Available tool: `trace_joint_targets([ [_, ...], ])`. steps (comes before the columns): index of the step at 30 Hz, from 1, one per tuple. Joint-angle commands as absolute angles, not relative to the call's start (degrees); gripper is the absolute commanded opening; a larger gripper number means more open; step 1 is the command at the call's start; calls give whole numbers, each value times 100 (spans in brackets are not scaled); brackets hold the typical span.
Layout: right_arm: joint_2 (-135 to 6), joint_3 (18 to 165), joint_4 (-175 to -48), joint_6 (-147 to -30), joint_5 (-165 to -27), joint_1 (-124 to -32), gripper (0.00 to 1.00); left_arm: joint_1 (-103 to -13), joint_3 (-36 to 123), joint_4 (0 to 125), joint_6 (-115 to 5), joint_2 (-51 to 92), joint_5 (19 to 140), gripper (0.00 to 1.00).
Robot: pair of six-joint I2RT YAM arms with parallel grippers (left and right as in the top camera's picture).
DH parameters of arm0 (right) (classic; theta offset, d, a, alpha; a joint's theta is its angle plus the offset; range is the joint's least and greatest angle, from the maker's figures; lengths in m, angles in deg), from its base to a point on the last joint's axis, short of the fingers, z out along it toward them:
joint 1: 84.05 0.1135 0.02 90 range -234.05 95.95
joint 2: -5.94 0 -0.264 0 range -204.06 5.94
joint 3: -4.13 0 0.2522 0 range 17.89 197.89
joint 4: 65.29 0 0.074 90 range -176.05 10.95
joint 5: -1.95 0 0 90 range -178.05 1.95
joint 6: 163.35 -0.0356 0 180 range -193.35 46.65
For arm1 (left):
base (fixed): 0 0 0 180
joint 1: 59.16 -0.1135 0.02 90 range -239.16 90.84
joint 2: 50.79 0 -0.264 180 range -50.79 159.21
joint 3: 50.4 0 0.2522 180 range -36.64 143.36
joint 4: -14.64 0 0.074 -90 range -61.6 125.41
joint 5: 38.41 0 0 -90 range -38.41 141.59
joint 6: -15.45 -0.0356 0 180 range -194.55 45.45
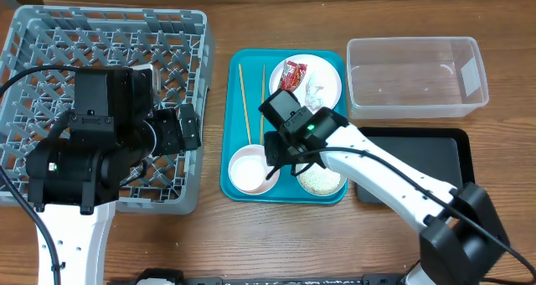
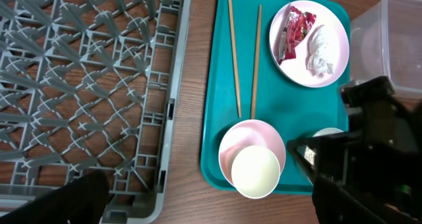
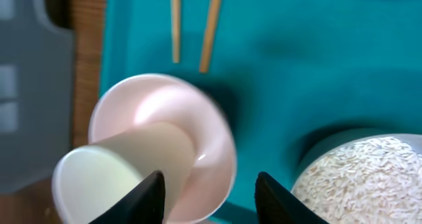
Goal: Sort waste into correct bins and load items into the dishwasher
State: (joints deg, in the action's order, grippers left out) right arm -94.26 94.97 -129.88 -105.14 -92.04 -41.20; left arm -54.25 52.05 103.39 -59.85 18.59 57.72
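From above, the right gripper (image 1: 280, 158) hangs low over the near end of the teal tray (image 1: 243, 67), between the pinkish bowl (image 1: 248, 169) and the heap of rice grains (image 1: 322, 181). The left gripper (image 1: 189, 127) sits over the dish rack (image 1: 50, 33). The plate (image 1: 331, 67), snack wrapper (image 1: 294, 74) and chopsticks (image 1: 244, 101) lie on the teal tray. I see no waste in the clear tub (image 1: 414, 75) or the black tray (image 1: 419, 151).

The left wrist camera shows the pale cup (image 2: 255, 171) tipped on its side inside the pinkish one. The left arm's own fingers appear only as dark shapes at the bottom corners, wide apart, with nothing between them.

In the right wrist camera the fingertips (image 3: 150, 196) are spread and grip nothing. One is in front of the pale cup, the other over bare teal beside the rice, so the jaws straddle the pinkish bowl's rim.

This looks to me like a bowl pick-up for the rack. I'd want it to come straight down, with one finger inside the rim and one outside. It should stay off the rice and close gently. The loose pale cup could roll out, so the lift wants to stay level and slow.
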Motion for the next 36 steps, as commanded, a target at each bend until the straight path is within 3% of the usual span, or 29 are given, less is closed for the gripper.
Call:
trace_joint_targets([
  [1, -9221, 9539, -12953, -10248, -9523, -3910, 46, -5403, 5310, 10295, -5926, 1901, 5697, 100],
  [10, -9400, 8957, -12230, -10628, -9497, -3492, 46, -5403, 5310, 10319, -5926, 1971, 5717, 100],
  [17, -9533, 8940, -12197, -10831, -9494, -3549, 24, -5403, 5310, 10339, -5928, 1971, 5868, 100],
  [18, -9465, 8988, -12230, -10831, -9451, -3608, 13, -5403, 5310, 10345, -5928, 1971, 5868, 100],
  [20, -9341, 9032, -12247, -10827, -9341, -3709, 4, -5403, 5310, 10352, -5928, 1971, 5868, 100],
  [27, -8436, 9268, -12588, -10746, -9162, -4537, 4, -5403, 5310, 10321, -5924, 1971, 5944, 100],
  [31, -7656, 9344, -12431, -9478, -10489, -5359, 4, -5403, 5310, 10124, -5933, 1971, 6475, 100],
  [36, -6908, 9344, -12365, -8112, -13169, -6611, 4, -5403, 5310, 9416, -6980, 1977, 9273, 100],
])
